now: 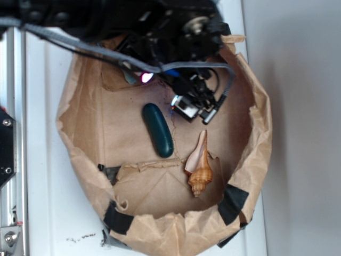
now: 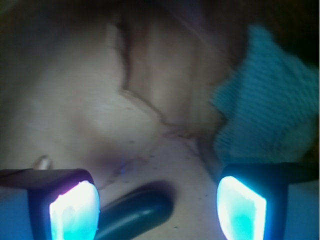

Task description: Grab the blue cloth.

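We kept everything in the paper bag (image 1: 80,160), walls penning items. Our gripper (image 2: 157,207) stood wide and empty above the floor; the cloth (image 2: 262,107) lay ahead, right; the green oblong (image 2: 135,210) sat between the fingers.

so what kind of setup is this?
Probably a lab tabletop rig: a crumpled brown paper bin patched with black tape holds toy props, a seashell and a dark green oblong, beside a metal frame.

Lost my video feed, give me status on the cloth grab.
Pincer open, empty. Blue cloth ahead, off to one side, not yet gripped. Dark green oblong lies between the fingers.
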